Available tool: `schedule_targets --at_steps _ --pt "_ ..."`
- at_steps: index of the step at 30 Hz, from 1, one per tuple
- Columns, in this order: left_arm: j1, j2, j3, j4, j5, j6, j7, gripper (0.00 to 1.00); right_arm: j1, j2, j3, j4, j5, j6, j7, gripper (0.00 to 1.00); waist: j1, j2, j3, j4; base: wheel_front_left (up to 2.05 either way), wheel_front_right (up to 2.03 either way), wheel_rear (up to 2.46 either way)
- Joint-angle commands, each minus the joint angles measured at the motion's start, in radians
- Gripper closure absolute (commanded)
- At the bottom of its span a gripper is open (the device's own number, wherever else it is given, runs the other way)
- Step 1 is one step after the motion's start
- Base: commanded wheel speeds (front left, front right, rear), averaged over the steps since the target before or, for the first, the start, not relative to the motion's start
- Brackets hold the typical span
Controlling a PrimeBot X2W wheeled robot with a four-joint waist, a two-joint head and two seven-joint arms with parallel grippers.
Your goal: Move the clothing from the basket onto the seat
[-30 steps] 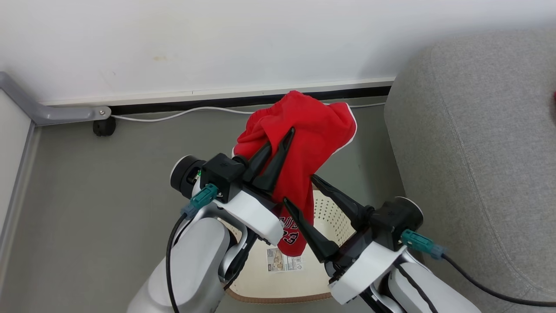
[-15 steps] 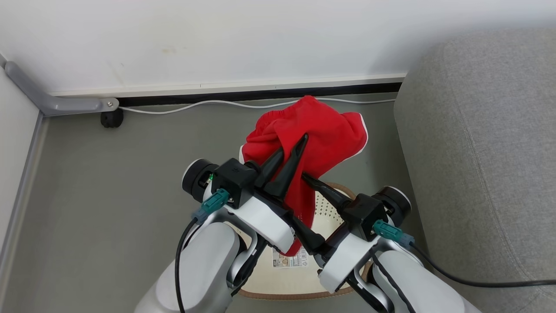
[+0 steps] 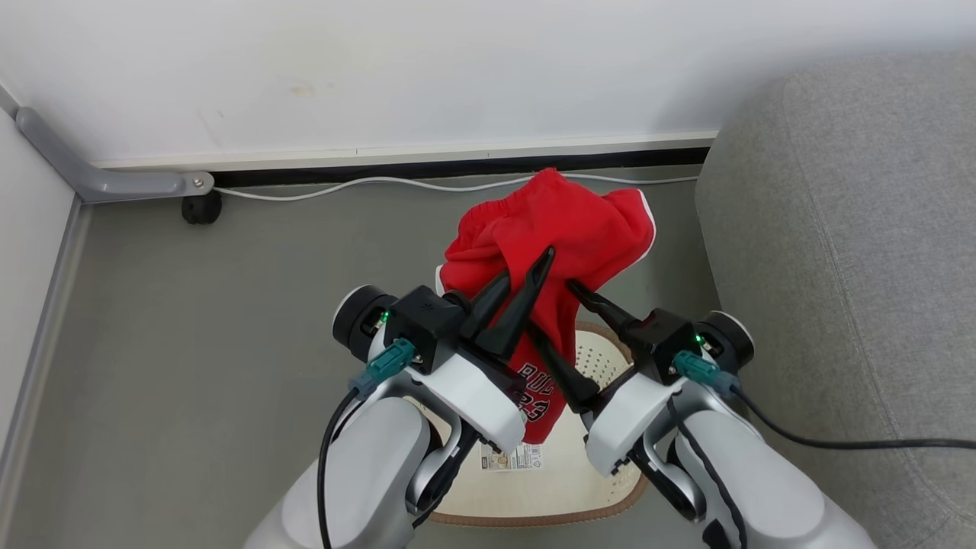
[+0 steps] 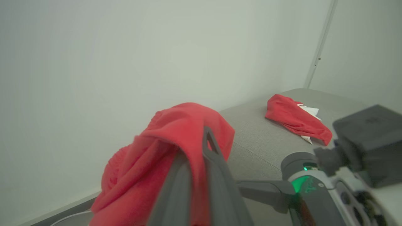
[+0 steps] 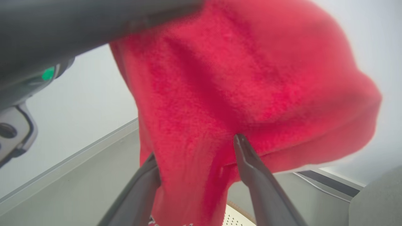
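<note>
A red garment [image 3: 560, 229] with white trim and dark lettering hangs from my left gripper [image 3: 528, 263], which is shut on it above the cream basket [image 3: 595, 499]. In the left wrist view the cloth [image 4: 163, 147] drapes over my left gripper [image 4: 194, 144]. My right gripper [image 3: 550, 306] is open, and its fingers straddle the hanging fabric just below the left one. The right wrist view shows red cloth [image 5: 245, 78] between my right gripper's [image 5: 194, 150] spread fingers. Another red garment [image 4: 295, 121] lies on the grey seat [image 4: 260, 138], which stands to the right [image 3: 839, 252].
A white wall with a baseboard and a white cable [image 3: 343, 185] runs behind the basket. A grey metal bracket [image 3: 99, 179] and a black caster [image 3: 201, 207] sit at the far left. Grey floor [image 3: 191, 328] lies open on the left. A paper label [image 3: 515, 457] shows on the basket floor.
The head camera has shifted a little. My right gripper has lowered and closed in on the hanging garment, its open fingers now around the fabric. The left gripper still holds the garment.
</note>
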Motion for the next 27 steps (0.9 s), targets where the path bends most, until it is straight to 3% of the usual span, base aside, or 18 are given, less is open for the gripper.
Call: schedule_targets --at_steps 1,2,3,6,7,15,16,17,18,19,27 --pt "-0.023 0.007 0.024 -0.025 -0.008 0.004 -0.01 1.0 -0.032 0.02 0.006 -0.005 0.013 0.001 -0.006 0.0 0.0 0.0 0.002 -0.001 0.0 0.0 0.0" --pt "-0.023 0.007 0.022 -0.026 -0.009 0.004 -0.01 1.0 -0.038 0.02 0.005 0.003 0.018 0.001 -0.006 0.0 0.0 0.0 0.002 -0.002 0.0 0.0 0.0" --pt "-0.023 0.007 0.02 -0.027 -0.01 0.004 -0.01 1.0 -0.045 0.02 0.006 0.009 0.023 0.001 -0.006 0.08 0.0 0.0 0.003 -0.003 0.0 0.0 0.0" --pt "-0.021 0.007 0.014 -0.03 -0.012 0.003 -0.01 1.0 -0.071 0.02 0.004 0.029 0.054 0.001 -0.006 0.93 0.0 0.0 0.008 -0.006 0.0 0.0 0.0" --pt "-0.022 0.007 0.013 -0.031 -0.013 0.003 -0.01 1.0 -0.076 0.02 0.003 0.032 0.06 0.001 -0.006 1.0 0.0 0.0 0.009 -0.007 0.0 0.0 0.0" --pt "-0.022 0.007 0.011 -0.006 -0.007 0.003 -0.01 1.0 -0.079 0.02 -0.025 0.019 0.086 0.001 -0.006 1.0 0.0 0.0 0.021 -0.019 0.0 0.0 0.0" --pt "-0.024 0.007 0.013 -0.004 -0.001 0.003 -0.01 0.72 -0.076 0.02 -0.03 0.014 0.084 0.001 -0.006 1.0 0.0 0.0 0.023 -0.022 0.0 0.0 0.0" --pt "-0.023 0.007 0.013 0.0 0.005 0.001 -0.01 0.2 -0.073 0.02 -0.039 0.008 0.08 0.001 -0.006 1.0 0.0 0.0 0.025 -0.025 0.0 0.0 0.0" --pt "-0.023 0.007 0.013 0.0 0.005 0.001 -0.01 0.2 -0.073 0.02 -0.039 0.008 0.08 0.001 -0.006 1.0 0.0 0.0 0.025 -0.025 0.0 0.0 0.0" --pt "-0.022 0.007 0.015 0.003 0.007 -0.002 -0.01 0.0 -0.071 0.02 -0.048 0.001 0.075 0.001 -0.006 1.0 0.0 0.0 0.026 -0.028 0.0 0.0 0.0" --pt "-0.012 0.007 0.033 0.021 0.064 -0.02 -0.01 0.0 -0.045 0.012 -0.152 -0.089 0.043 0.001 -0.006 1.0 0.0 0.0 0.032 -0.061 0.0 0.0 0.0"
